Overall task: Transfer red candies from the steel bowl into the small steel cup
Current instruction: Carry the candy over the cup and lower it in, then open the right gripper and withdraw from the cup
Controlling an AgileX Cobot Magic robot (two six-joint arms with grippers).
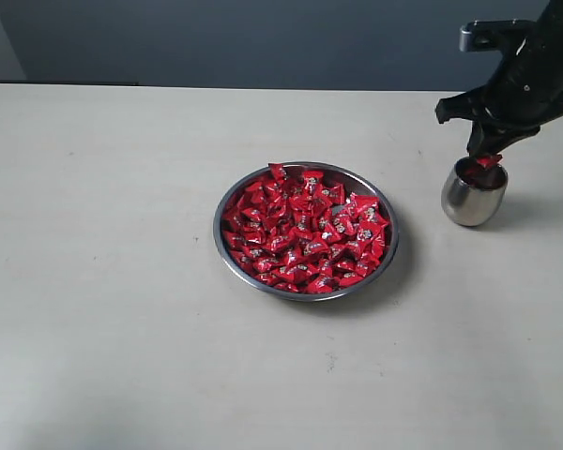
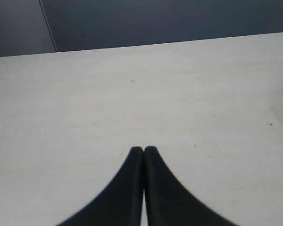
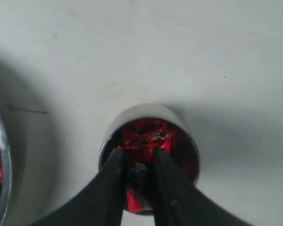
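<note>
We see the right claw [image 1: 488, 157] pinching one red candy [image 1: 489, 160] at the mouth of the single small steel cup [image 1: 471, 199], which stands upright, mouth up, directly beneath the claw; we cannot tell the candy's long axis. The one steel bowl [image 1: 218, 225] lies flat, well apart from that claw toward the left arm's side, heaped with red candies [image 1: 305, 230] too many to count. The left claw [image 2: 144, 149] is pressed closed above the table [image 2: 85, 94].
</note>
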